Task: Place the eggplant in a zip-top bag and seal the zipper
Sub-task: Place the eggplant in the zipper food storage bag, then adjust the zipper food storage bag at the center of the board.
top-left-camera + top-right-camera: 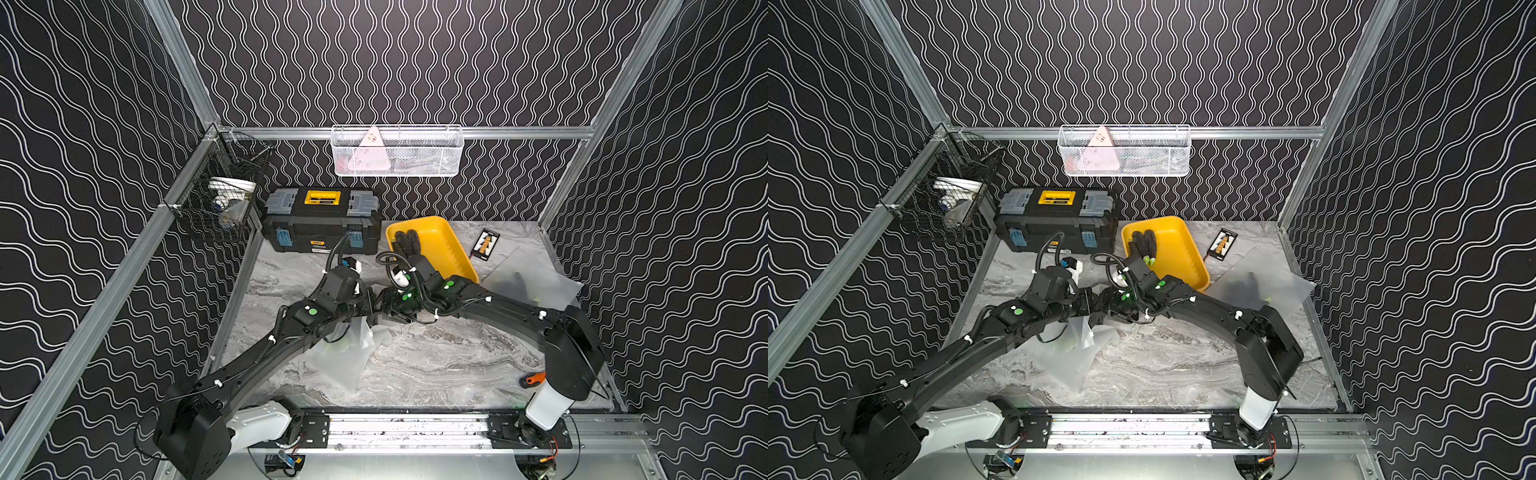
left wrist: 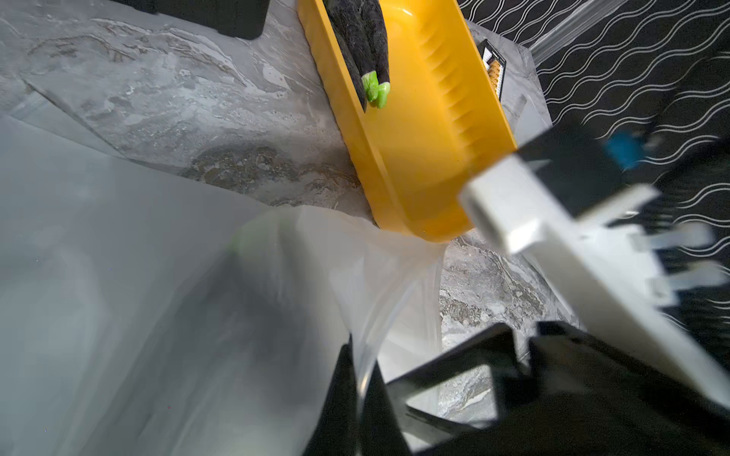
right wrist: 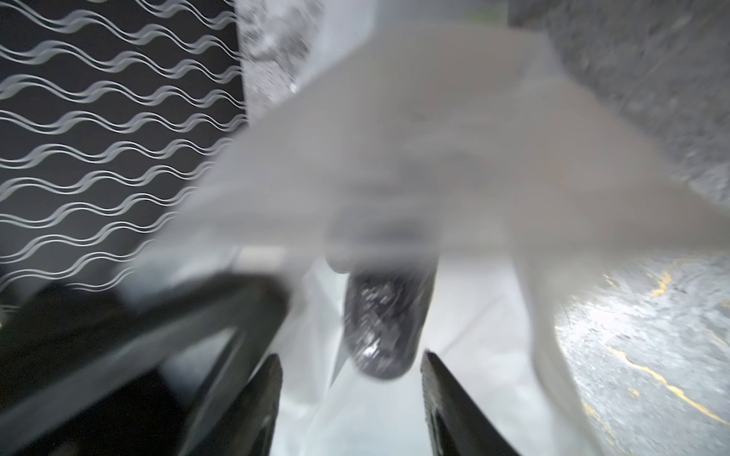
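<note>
The grey marbled bench (image 1: 436, 374) carries a black toolbox (image 1: 322, 220) in its rear left corner and a yellow tray (image 1: 451, 255) near the middle of its rear edge, with dark spare eggplants (image 1: 409, 243) lying in the tray. A translucent zip-top bag (image 1: 345, 357) hangs over the bench's middle, nearer the left edge. The left end effector (image 2: 359, 379) is closed tight on the rim of the bag's mouth, lifting it. The right end effector (image 3: 351, 355) faces it with its jaws parted and gripping nothing. Just beyond them, the dark eggplant (image 3: 381, 327) sits in the bag's mouth, its far end blurred behind the film.
</note>
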`<state>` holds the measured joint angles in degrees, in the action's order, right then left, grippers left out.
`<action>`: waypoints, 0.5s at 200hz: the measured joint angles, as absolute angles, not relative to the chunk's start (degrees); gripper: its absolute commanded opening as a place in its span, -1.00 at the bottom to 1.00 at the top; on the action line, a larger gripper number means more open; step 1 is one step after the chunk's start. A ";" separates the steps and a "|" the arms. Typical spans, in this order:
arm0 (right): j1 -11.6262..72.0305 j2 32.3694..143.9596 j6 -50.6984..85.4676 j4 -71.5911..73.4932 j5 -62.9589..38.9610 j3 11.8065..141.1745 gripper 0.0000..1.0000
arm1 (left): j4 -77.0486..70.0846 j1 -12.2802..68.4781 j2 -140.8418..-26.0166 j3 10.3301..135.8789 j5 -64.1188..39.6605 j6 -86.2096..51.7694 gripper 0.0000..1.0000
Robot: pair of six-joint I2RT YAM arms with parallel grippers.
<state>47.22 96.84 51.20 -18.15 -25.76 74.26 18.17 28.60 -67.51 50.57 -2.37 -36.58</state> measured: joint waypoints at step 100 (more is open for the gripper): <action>47.90 86.70 18.46 -21.26 -25.98 69.06 0.06 | 21.23 25.78 -69.32 53.95 -7.38 -35.88 -1.00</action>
